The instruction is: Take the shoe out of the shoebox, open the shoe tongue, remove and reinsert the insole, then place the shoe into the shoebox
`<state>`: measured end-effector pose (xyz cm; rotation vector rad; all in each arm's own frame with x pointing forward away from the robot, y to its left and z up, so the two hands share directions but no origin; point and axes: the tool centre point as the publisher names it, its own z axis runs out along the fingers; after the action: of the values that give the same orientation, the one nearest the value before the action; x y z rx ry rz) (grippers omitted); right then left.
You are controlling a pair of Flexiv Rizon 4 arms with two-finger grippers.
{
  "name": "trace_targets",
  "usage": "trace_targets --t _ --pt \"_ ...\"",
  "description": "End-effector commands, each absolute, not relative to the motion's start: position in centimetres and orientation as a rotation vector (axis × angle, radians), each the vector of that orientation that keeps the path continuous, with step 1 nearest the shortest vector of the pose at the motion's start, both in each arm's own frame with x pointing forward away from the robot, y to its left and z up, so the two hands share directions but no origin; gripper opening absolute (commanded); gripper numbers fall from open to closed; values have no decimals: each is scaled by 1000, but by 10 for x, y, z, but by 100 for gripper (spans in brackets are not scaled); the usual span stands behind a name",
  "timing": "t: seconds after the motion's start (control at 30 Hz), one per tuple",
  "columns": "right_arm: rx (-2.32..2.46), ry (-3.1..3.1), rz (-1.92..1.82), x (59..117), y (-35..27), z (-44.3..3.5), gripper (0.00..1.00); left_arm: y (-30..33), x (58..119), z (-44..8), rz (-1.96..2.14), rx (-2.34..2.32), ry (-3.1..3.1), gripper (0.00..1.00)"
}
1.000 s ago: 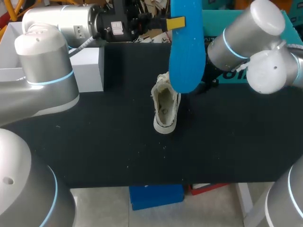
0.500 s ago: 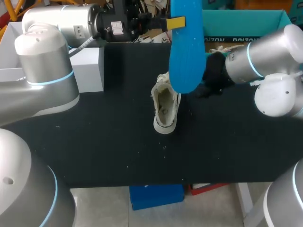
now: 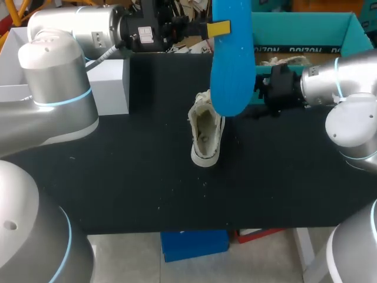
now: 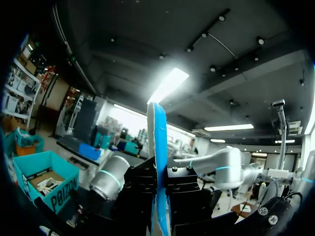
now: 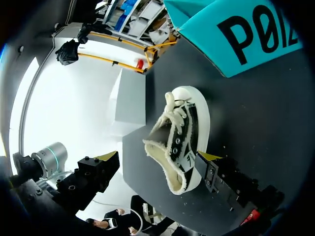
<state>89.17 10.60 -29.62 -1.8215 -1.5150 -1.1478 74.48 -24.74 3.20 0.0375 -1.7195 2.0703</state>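
**Q:** Where's the cream-and-black canvas shoe at?

**A:** It's seen mid-way across the black desk, opening turned up. It's outside the teal cardboard shoebox, which is parked at the far right corner.

**Q:** And the blue foam insole?

**A:** It's held up off the desk, clamped from both sides by the left gripper.

**Q:** Other arm?

**A:** The right gripper is spread wide with nothing held. It's kept low between shoe and shoebox, with its fingers pointed at the shoe. A white rectangular box is also seen at the far left.
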Motion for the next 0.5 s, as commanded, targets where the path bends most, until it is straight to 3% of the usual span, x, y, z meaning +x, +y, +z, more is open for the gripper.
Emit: trace_targets --t 0.03,0.5 --pt "-1642 -1419 -1273 891 98 -291 100 -249 745 31 2072 36 -1720 0" --pt "-1492 -1348 -1333 886 94 -272 100 -249 745 31 2072 36 -1720 0"
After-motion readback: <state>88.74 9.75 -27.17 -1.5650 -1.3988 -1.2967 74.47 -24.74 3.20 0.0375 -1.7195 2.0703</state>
